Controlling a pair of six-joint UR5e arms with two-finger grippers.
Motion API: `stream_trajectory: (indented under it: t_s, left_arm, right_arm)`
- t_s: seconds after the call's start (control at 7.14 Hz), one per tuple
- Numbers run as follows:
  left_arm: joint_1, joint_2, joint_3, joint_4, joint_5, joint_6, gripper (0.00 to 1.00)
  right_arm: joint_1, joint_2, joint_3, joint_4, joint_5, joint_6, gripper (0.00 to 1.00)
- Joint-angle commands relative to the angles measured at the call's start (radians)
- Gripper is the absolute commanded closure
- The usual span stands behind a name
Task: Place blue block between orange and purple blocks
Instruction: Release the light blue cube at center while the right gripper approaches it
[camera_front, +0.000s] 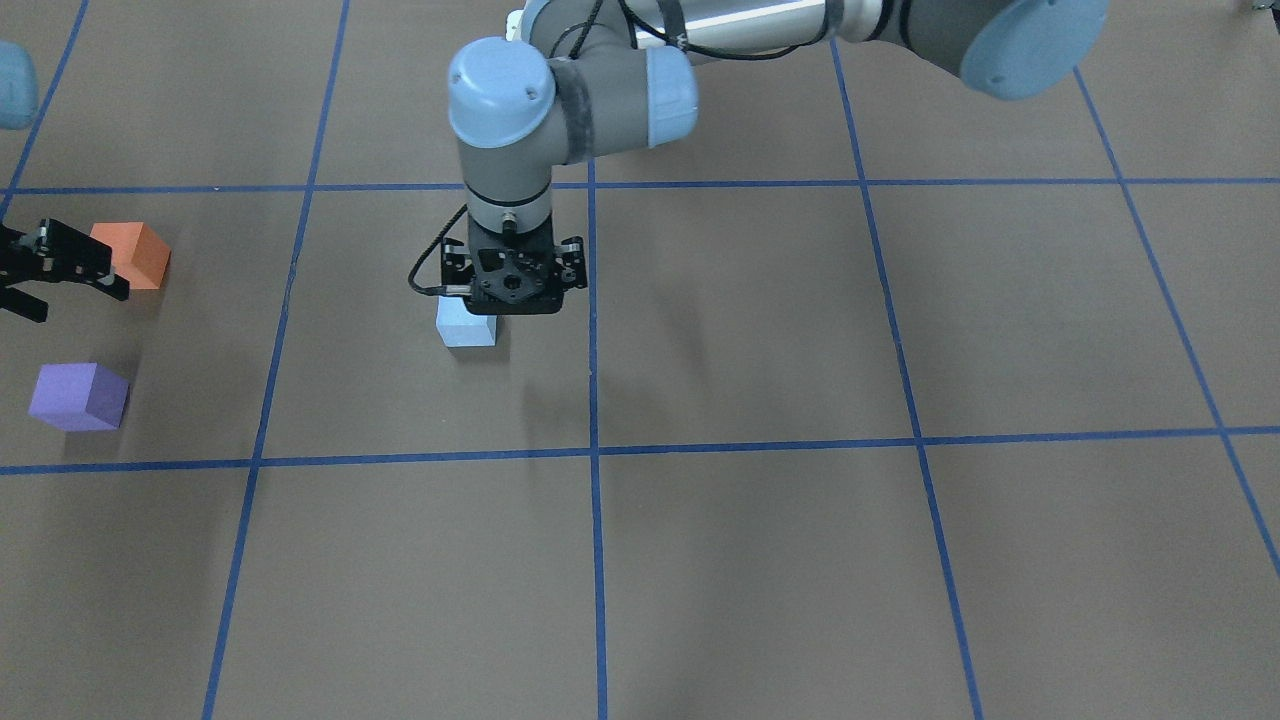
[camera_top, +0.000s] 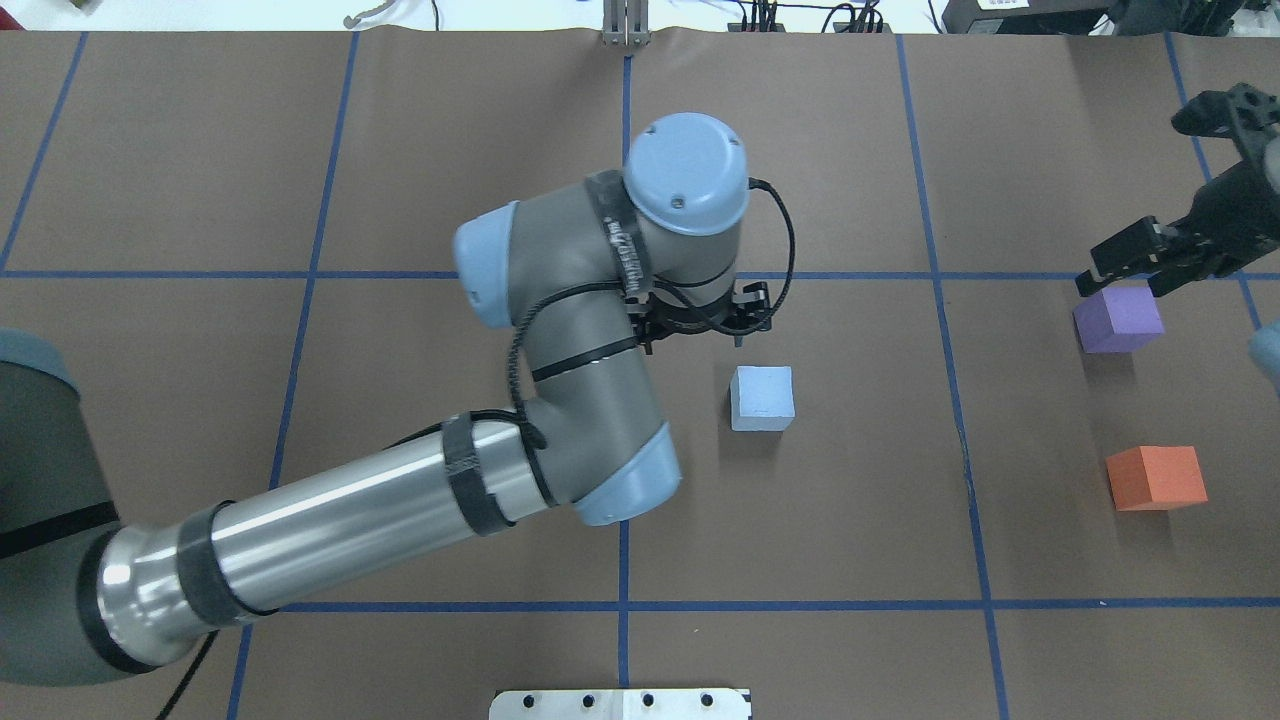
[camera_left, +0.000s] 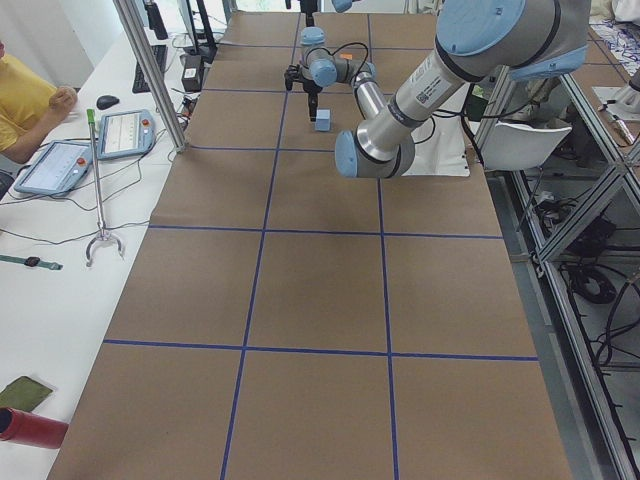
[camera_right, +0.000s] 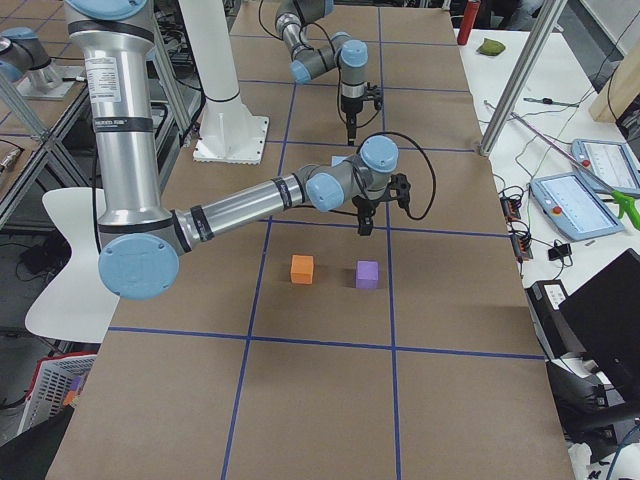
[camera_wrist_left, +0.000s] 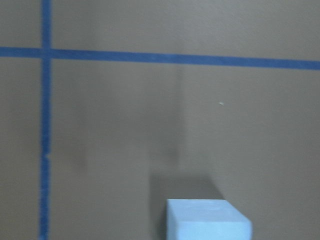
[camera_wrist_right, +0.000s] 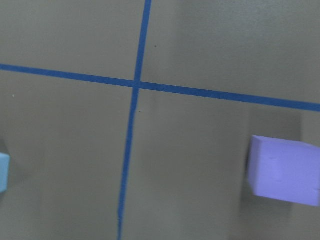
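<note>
The light blue block (camera_top: 762, 397) sits on the brown table near its middle; it also shows in the front view (camera_front: 467, 325) and at the bottom of the left wrist view (camera_wrist_left: 207, 219). My left gripper (camera_front: 515, 290) hangs just beside and above it, pointing down, looking open and empty. The purple block (camera_top: 1118, 319) and the orange block (camera_top: 1155, 477) sit apart at the table's right end, with a gap between them. My right gripper (camera_top: 1150, 260) hovers open over the far edge of the purple block, which shows in the right wrist view (camera_wrist_right: 285, 170).
Blue tape lines (camera_top: 625, 605) divide the brown table into squares. A metal plate (camera_top: 620, 703) sits at the near edge. An operator's bench with tablets (camera_left: 125, 130) runs along the far side.
</note>
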Motion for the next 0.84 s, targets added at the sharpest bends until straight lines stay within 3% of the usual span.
stream_trajectory:
  t_s: [0.0,0.28,0.42,0.7]
  left_arm:
    - [-0.083,0.307,-0.329,0.011,-0.061,0.071,0.00]
    - [-0.158,0.540,-0.494,0.006,-0.106,0.237,0.00]
    - [-0.158,0.547,-0.495,0.006,-0.103,0.236,0.00]
    - [-0.157,0.550,-0.487,0.006,-0.103,0.236,0.00]
  right_arm:
    - [-0.212,0.127,0.005,0.001,-0.161,0.300,0.00]
    - [-0.372,0.214,0.005,0.001,-0.267,0.481,0.00]
    - [-0.482,0.266,-0.005,0.001,-0.416,0.561,0.00]
    - [-0.546,0.306,-0.033,0.001,-0.482,0.594,0.00]
